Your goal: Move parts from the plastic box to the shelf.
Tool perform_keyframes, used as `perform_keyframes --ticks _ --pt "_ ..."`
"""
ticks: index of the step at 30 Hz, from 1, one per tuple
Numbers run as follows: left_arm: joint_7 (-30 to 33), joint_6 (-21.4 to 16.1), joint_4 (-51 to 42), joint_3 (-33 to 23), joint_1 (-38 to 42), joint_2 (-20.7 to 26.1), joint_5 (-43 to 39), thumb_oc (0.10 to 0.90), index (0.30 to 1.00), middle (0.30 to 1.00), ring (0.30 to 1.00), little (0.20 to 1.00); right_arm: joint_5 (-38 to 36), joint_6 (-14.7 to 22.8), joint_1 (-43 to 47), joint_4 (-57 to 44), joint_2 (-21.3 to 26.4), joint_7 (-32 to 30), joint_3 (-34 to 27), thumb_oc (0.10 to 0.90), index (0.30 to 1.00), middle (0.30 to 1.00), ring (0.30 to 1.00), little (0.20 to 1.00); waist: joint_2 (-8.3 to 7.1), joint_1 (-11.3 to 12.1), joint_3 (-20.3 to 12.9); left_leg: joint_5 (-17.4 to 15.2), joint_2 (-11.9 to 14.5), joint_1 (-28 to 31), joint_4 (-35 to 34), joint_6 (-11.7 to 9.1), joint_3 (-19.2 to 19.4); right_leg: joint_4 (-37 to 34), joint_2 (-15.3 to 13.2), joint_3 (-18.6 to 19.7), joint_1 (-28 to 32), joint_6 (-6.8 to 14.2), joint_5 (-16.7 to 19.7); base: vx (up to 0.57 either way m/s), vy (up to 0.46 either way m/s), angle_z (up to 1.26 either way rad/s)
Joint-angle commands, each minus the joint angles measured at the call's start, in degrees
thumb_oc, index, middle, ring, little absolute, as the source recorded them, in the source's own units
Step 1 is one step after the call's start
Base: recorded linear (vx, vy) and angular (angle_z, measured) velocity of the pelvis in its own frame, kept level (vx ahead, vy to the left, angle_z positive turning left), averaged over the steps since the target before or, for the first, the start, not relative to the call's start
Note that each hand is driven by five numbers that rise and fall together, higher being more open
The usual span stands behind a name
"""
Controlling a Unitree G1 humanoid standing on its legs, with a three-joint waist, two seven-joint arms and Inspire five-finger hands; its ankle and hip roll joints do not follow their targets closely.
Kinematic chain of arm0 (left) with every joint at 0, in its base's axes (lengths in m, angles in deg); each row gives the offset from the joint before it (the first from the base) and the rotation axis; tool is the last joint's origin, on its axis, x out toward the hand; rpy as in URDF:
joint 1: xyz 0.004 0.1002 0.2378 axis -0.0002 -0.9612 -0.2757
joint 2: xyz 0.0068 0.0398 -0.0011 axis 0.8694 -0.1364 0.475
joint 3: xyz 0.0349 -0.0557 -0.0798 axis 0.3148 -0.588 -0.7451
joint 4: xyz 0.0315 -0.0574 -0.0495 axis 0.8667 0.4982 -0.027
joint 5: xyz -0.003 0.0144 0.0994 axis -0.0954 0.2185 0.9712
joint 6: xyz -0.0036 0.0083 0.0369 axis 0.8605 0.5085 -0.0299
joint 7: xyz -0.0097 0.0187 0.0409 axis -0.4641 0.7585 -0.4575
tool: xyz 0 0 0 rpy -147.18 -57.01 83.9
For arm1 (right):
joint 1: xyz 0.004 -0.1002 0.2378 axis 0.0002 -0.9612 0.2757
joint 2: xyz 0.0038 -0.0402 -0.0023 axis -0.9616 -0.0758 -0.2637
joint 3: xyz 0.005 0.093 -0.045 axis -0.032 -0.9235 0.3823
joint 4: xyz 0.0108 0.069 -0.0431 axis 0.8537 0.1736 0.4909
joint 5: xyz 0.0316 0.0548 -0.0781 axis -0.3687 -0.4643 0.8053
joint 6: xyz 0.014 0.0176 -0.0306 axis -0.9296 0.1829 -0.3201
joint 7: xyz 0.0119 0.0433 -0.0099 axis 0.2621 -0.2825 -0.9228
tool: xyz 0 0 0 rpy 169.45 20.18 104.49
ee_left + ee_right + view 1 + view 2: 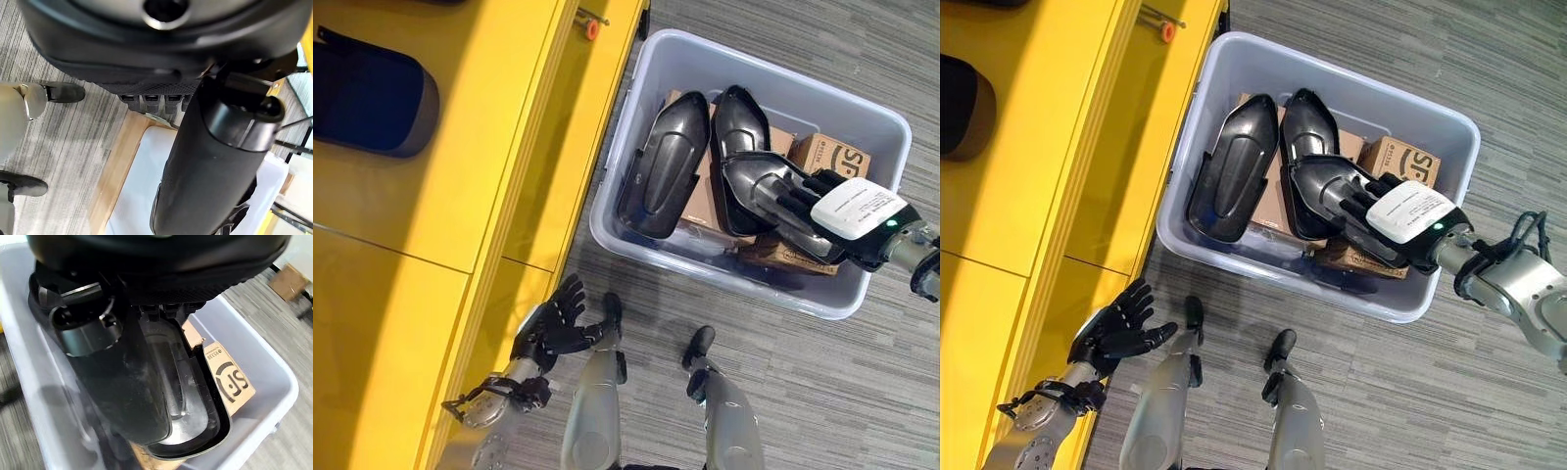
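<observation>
Three dark parts (663, 166) lying lengthwise in plastic box (646, 59); right hand (822, 211) open at the nearest; left hand (553, 323) hanging open beside yellow shelf (460, 166).

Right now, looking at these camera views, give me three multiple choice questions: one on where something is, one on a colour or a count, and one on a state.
1. Where is the robot's right hand?
A. On the yellow shelf
B. In the plastic box, at a black moulded part
C. On the floor beside the box

2. What colour is the shelf?
A. Yellow
B. Green
C. White

3. How is the left hand?
A. Shut round a cardboard box
B. Pinching a black part
C. Open, holding nothing

Answers:
1 B: in the eye views the hand reaches into the plastic box, with its fingers on a black part lying over cardboard boxes.
2 A: the shelf left of the box is yellow.
3 C: its fingers are spread by the shelf's edge, with nothing in them.
</observation>
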Motion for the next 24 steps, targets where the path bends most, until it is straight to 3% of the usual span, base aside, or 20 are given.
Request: perform_keyframes --ticks 1,11,24 --pt "-0.3 -4.2 -5.0 0.6 -2.0 1.2 -0.5 0.900 1.000 1.000 1.000 1.000 2.4 -1.5 7.8 0.7 4.6 -1.9 2.1 0.900 1.000 1.000 1.000 1.000 -0.56 -0.1 -0.4 -8.6 5.5 0.4 7.9 -5.3 -5.4 -1.7 -3.1 2.0 2.2 3.3 1.4 0.00 0.000 0.00" --pt "-0.1 -4.7 -4.8 1.3 -1.7 1.7 -0.8 0.900 1.000 1.000 1.000 1.000 3.0 -1.0 11.4 3.6 4.8 -1.6 8.5 0.900 1.000 1.000 1.000 1.000 -0.48 -0.5 -0.2 -9.4 5.3 -1.1 9.6 -5.1 -5.4 -0.6 -3.4 2.4 0.6 3.3 1.3 0.00 0.000 0.00" --pt "-0.1 -5.2 -5.0 1.5 -1.9 2.3 -1.4 0.900 1.000 1.000 1.000 1.000 0.6 -0.9 12.7 5.8 5.2 -1.6 10.7 0.900 1.000 1.000 1.000 1.000 -1.13 -0.4 -0.2 -9.7 5.1 -2.3 10.6 -5.0 -5.7 -0.1 -3.4 2.6 -0.1 3.3 1.4 0.00 0.000 0.00"
